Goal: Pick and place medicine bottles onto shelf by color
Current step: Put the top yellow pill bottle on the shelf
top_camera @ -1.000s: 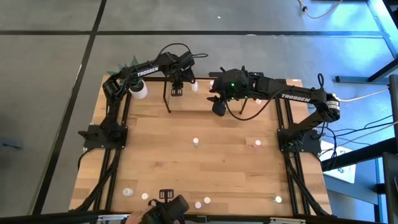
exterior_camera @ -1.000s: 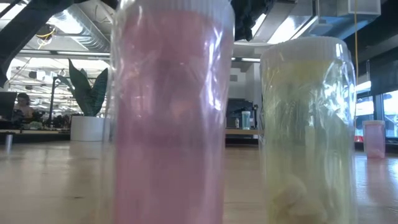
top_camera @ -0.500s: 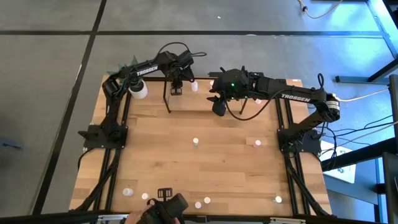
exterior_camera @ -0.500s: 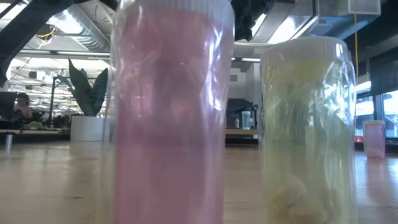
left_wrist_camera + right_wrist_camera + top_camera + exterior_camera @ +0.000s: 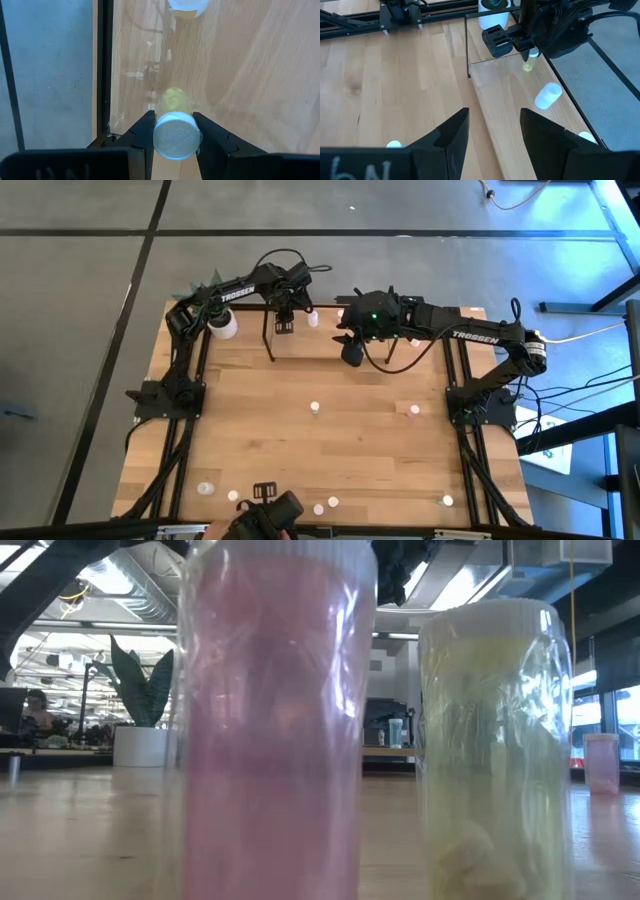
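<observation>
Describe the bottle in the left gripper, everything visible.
The yellowish bottle is a small cylinder with a white ribbed cap, seemingly plastic. The left gripper is shut on it, one dark finger on each side of the cap, holding it upright, cap uppermost, over the shelf board near a black end frame. Whether its base touches the board cannot be told. A white bottle stands on the board nearby, apart.

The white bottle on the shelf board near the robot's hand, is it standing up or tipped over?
Standing up. The white bottle stands upright on the light wooden shelf board.
</observation>
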### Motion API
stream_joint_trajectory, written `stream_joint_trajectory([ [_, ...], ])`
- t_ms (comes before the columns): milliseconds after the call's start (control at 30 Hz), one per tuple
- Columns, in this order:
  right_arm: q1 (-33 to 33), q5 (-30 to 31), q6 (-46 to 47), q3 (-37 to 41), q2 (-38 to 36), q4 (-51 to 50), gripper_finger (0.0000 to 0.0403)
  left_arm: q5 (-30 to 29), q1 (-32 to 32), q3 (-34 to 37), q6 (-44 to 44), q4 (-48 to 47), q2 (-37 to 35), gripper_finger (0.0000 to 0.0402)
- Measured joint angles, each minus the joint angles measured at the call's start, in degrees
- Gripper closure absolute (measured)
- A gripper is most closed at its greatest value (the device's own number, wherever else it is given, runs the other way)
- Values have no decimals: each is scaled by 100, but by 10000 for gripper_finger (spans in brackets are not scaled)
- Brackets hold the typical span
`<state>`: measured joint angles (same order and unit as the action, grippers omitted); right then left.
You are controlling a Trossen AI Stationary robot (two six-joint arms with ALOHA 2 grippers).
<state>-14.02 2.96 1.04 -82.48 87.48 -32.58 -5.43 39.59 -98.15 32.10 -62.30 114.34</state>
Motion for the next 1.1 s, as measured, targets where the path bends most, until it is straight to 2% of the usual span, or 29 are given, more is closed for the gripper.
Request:
stream_joint_trajectory([
  [767, 0, 0, 0, 0, 0, -1, 224, -87, -37, 4, 0, 0, 164, 306],
  [1100, 0, 0, 0, 0, 0, 0, 224, -90, -37, 4, 107, 0, 164, 267],
])
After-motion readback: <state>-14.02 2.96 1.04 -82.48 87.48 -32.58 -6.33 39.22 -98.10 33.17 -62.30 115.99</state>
